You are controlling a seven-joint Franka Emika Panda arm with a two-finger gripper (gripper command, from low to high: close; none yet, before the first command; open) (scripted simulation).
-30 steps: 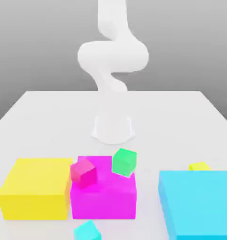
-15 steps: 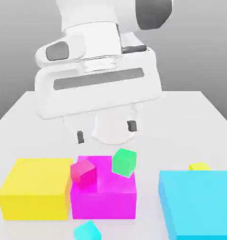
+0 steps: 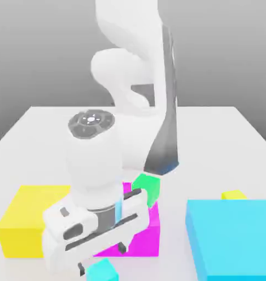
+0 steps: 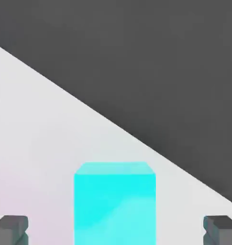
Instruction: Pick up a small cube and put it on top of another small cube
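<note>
We see the gripper (image 3: 102, 258) low over the front of the table (image 3: 201, 142), its fingers spread wide and holding nothing. In the hand view, the small cyan cube (image 4: 115, 206) lies between the two fingers, with pale tabletop in the gap on each side of it, so neither finger touches it. Beyond the cube we see the table's straight edge running diagonally, with dark ground past it.

In the exterior view, the cyan cube sits in front of the magenta block (image 3: 148, 237), apart from it. Open tabletop lies between the magenta block and the big blue block (image 3: 233, 236) to the exterior view's right, and more stretches out behind the blocks.

The arm and hand cover much of the magenta block and part of the yellow block (image 3: 22, 219) to the exterior view's left. They also hide a bit of the green cube (image 3: 147, 187), which rests on the magenta block. The small yellow cube (image 3: 233, 195) is partly hidden behind the blue block, and the frame cuts off the blue block's outer side and the cyan cube's lower part.
</note>
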